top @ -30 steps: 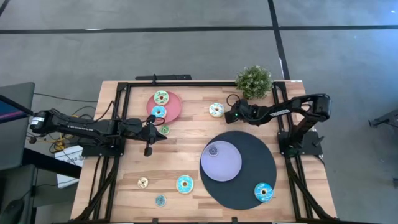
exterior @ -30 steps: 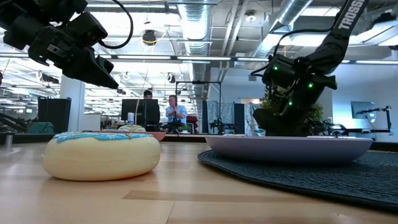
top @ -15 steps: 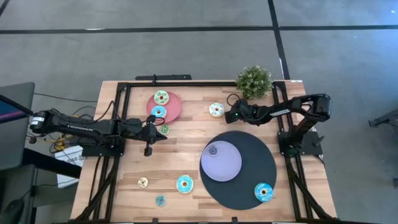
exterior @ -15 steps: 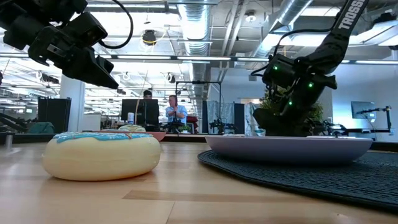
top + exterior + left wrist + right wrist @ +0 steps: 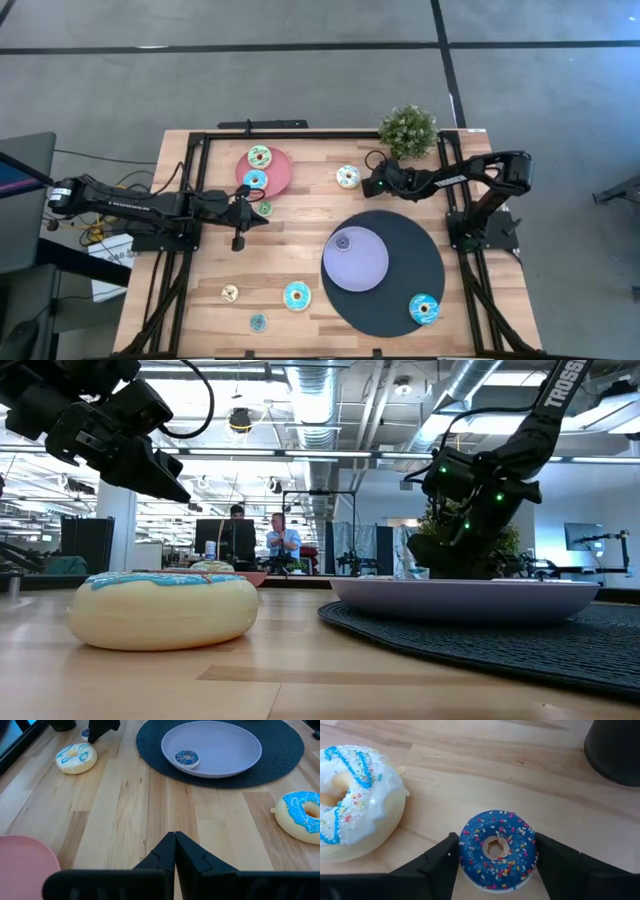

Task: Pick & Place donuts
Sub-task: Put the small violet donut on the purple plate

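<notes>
My right gripper (image 5: 497, 851) is at the table's far right, low over the wood beside a cream donut with blue drizzle (image 5: 351, 795) (image 5: 347, 177), part open around a small blue sprinkled donut (image 5: 497, 849). My left gripper (image 5: 175, 840) (image 5: 250, 217) is shut and holds nothing. It hangs above the table next to a small green donut (image 5: 264, 208), near the pink plate (image 5: 280, 172). That plate holds a green donut (image 5: 259, 156) and a teal donut (image 5: 255, 180). The lavender plate (image 5: 365, 270) on the dark mat carries one small donut (image 5: 343, 240). My right gripper has the small blue donut's outer rim (image 5: 464, 851) between its two fingers (image 5: 442, 862), one on each side. The donut lies flat with its hole up; its underside seems to rest on the wood.
A teal donut (image 5: 424, 308) lies on the mat (image 5: 420, 250). Near the front edge lie a teal donut (image 5: 296, 296), a small cream one (image 5: 230, 293) and a small teal one (image 5: 258, 322). A potted plant (image 5: 408, 130) stands at the far right corner. A black frame rims the table.
</notes>
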### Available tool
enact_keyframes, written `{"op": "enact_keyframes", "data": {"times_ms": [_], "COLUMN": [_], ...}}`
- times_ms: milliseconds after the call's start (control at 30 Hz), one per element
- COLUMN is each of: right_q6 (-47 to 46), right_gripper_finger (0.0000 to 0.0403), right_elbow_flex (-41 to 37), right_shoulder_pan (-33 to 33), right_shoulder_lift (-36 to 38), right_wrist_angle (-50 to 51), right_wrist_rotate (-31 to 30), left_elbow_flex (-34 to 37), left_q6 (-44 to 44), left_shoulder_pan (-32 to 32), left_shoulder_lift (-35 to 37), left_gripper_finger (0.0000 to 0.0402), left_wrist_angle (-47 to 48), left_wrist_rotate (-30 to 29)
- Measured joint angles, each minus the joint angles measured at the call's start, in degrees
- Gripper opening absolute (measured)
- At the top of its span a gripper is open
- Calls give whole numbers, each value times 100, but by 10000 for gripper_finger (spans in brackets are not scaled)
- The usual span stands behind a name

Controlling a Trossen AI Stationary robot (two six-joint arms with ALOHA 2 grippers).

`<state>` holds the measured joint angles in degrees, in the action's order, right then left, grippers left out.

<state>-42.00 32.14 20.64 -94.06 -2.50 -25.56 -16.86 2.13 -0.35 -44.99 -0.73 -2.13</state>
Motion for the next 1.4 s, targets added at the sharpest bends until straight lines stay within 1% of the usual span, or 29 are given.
{"op": "enact_keyframes", "data": {"times_ms": [133,300,367,433,567,700,800,900,1000,1100,1200,1267,1400], "right_q6": [-2,-7,-19,-43,-42,-207,-428,-617,-830,-1056,-1297,-1352,-1353], "right_gripper_finger": [209,203,205,208,212,210,204,197,192,187,184,184,188], "right_elbow_flex": [0,0,-1,-18,-17,-12,-11,-9,-4,-2,-2,-2,0], "right_shoulder_pan": [1,2,-25,-108,-427,-1142,-1859,-2670,-3439,-4005,-4321,-4385,-4378], "right_shoulder_lift": [0,49,150,357,917,1480,1809,1990,1962,1748,1493,1298,883], "right_wrist_angle": [0,19,91,257,465,682,725,704,685,684,601,490,-68], "right_wrist_rotate": [2,14,120,351,899,951,717,230,-251,-778,-1079,-1074,-995], "left_elbow_flex": [0,0,0,0,0,0,0,0,0,0,0,0,0], "left_q6": [0,0,0,0,-1,-35,-37,-39,-41,-42,-42,-42,-44], "left_shoulder_pan": [-1,1,0,1,1,1,1,1,1,1,1,1,1], "left_shoulder_lift": [0,0,0,0,0,0,0,0,0,0,2,0,0], "left_gripper_finger": [0,0,0,0,0,0,0,0,0,0,0,0,0], "left_wrist_angle": [0,0,-1,-2,0,0,0,-1,0,-2,-1,-2,-2], "left_wrist_rotate": [0,1,0,2,2,7,7,7,7,7,7,4,2]}}
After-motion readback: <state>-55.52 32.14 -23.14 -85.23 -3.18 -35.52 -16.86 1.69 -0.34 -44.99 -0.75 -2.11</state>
